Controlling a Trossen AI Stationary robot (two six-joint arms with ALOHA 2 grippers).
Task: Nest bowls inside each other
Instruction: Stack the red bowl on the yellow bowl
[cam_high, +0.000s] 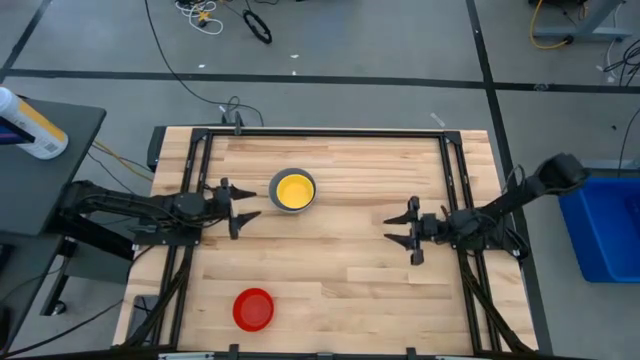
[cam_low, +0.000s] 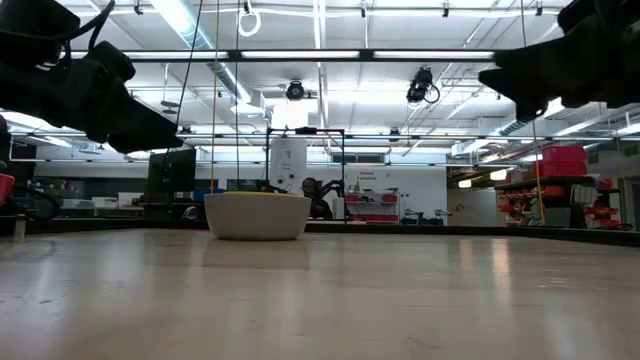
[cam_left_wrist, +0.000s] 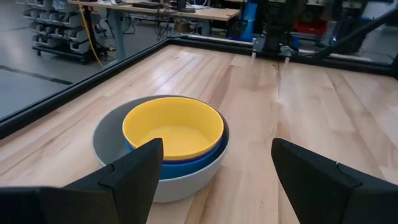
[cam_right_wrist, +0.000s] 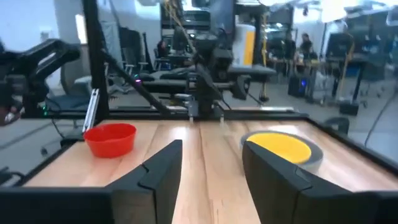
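A stack of bowls (cam_high: 294, 190) stands on the wooden table, left of the middle toward the far edge. A yellow bowl (cam_left_wrist: 174, 127) sits in a blue one (cam_left_wrist: 186, 165), and both sit in a grey bowl (cam_left_wrist: 109, 134) whose base rests on the table. The low view shows the stack (cam_low: 257, 215) side on. A red bowl (cam_high: 253, 309) stands alone near the front edge and also shows in the right wrist view (cam_right_wrist: 111, 138). My left gripper (cam_high: 248, 205) is open just left of the stack, its fingers apart (cam_left_wrist: 217, 171). My right gripper (cam_high: 392, 229) is open at the table's right, pointing left (cam_right_wrist: 211, 180).
Black frame rails (cam_high: 455, 170) run along the table's left, right and far sides. A blue bin (cam_high: 605, 225) stands off the right side, and a bottle (cam_high: 30, 125) lies on a dark side table at the left. Bare wood (cam_high: 340, 260) lies between the grippers.
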